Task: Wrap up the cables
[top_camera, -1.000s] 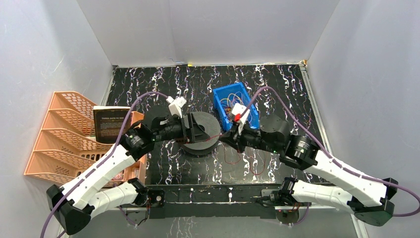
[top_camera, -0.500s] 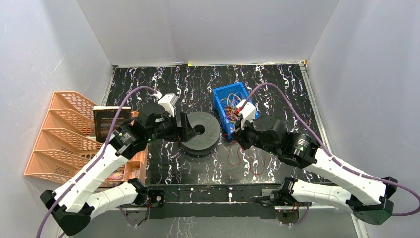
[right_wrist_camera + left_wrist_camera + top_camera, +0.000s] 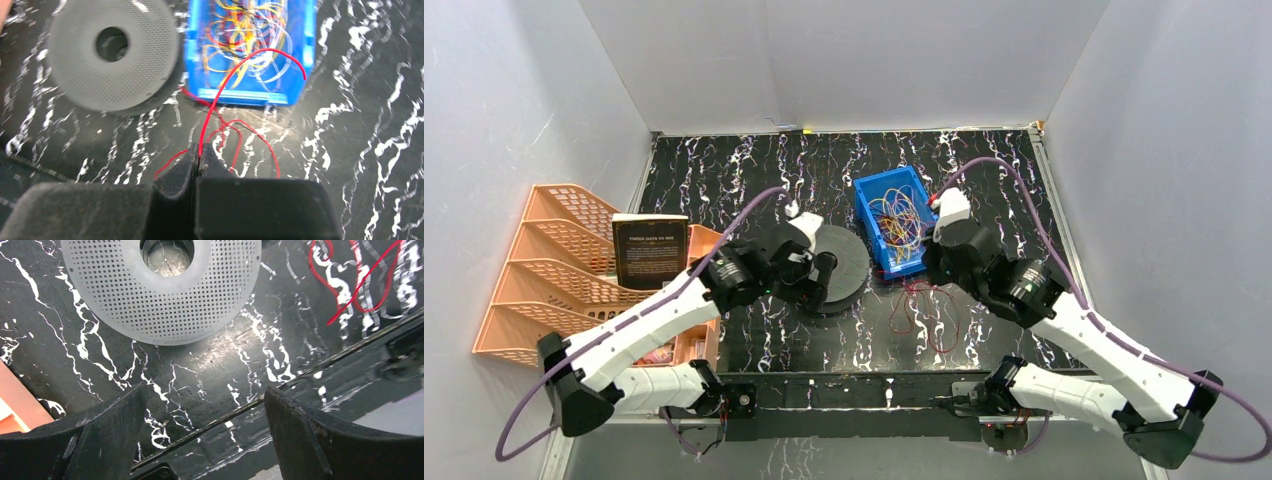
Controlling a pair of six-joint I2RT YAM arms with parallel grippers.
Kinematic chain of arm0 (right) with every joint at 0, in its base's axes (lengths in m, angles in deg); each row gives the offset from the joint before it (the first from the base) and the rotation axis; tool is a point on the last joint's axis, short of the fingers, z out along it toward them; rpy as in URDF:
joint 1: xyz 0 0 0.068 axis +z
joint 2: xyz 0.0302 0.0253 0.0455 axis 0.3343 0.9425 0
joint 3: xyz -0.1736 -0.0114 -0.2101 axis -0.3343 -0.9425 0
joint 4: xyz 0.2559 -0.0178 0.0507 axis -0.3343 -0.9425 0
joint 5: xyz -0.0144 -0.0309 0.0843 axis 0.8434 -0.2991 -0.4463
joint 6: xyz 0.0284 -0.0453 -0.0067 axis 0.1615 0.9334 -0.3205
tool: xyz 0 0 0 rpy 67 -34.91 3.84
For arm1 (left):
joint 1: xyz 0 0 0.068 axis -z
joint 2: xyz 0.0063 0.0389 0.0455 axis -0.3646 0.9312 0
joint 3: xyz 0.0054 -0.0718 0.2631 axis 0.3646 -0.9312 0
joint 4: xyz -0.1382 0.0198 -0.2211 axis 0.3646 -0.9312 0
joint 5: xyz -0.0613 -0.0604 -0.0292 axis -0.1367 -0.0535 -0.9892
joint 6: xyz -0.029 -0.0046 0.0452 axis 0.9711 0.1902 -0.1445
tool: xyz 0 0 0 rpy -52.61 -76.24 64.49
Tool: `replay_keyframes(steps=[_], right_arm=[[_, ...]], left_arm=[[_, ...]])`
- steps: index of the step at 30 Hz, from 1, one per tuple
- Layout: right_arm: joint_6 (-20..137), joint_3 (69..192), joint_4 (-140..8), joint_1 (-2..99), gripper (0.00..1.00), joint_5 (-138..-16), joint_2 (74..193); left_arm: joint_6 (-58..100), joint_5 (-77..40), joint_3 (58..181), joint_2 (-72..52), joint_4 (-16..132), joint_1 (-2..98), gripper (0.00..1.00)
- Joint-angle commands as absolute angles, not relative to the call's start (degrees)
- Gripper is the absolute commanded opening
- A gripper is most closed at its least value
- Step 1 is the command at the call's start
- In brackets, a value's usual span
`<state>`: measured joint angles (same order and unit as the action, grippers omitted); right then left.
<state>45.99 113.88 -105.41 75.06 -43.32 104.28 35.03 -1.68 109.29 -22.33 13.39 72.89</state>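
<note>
On the black, white-veined worktop (image 3: 724, 180), boxed in by pale walls on three sides, you have marbled surface showing from the spool (image 3: 844, 265) and blue bin (image 3: 876, 190) back to the far wall, and a narrower strip between the bin and the right wall. The orange mesh trays (image 3: 554, 270) and a dark book (image 3: 650, 250) crowd the left edge. Your right hand (image 3: 198, 152) is pinched tight on one red strand (image 3: 220, 100), a hair-thin wire that runs away from the fingers toward the bin, arches over its front wall, and trails in loose loops on the worktop in front. The other cables (image 3: 245, 35) lie tangled inside the bin. Your left hand (image 3: 205, 390) is spread wide, holding nothing, just near-side of the grey, perforated, ring-shaped spool.
</note>
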Motion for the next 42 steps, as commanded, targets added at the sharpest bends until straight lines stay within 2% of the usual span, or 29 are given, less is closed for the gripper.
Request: replay_keyframes(steps=[1, 4, 11, 16, 19, 27, 38, 41, 42], right_arm=[[45.74, 112.59, -103.04, 62.72, 0.00, -52.71, 105.11], [46.28, 111.24, -101.05, 55.16, 0.00, -61.15, 105.71], [45.10, 105.79, -95.52, 47.40, 0.00, -72.85, 106.18], [44.64, 102.31, -93.25, 42.15, 0.00, -77.50, 105.58], [44.67, 100.90, -92.91, 40.11, 0.00, -79.26, 104.47], [44.89, 100.98, -93.37, 38.69, 0.00, -80.93, 103.41], [44.84, 100.77, -92.83, 38.47, 0.00, -82.49, 103.17], [44.88, 100.45, -92.73, 38.51, 0.00, -82.46, 102.68], [44.80, 100.45, -92.77, 38.51, 0.00, -82.54, 102.54]], left_arm=[[31.54, 6.53, 108.40, -17.74, 12.03, 77.33, 0.85], [30.43, 11.26, 109.50, -13.96, 12.57, 81.23, 0.87], [27.73, 26.09, 112.12, -4.05, 12.64, 88.38, 0.93], [25.00, 34.87, 114.96, 4.36, 13.07, 92.26, 0.98], [21.86, 38.96, 116.20, 8.84, 15.03, 93.45, 0.98], [15.05, 41.95, 117.23, 17.09, 22.96, 94.35, 0.98], [14.39, 54.35, 117.03, 25.35, 26.39, 94.38, 0.85], [13.65, 55.70, 116.26, 25.47, 28.32, 94.35, 0.74], [13.81, 56.76, 116.16, 25.46, 28.73, 94.34, 0.65]])
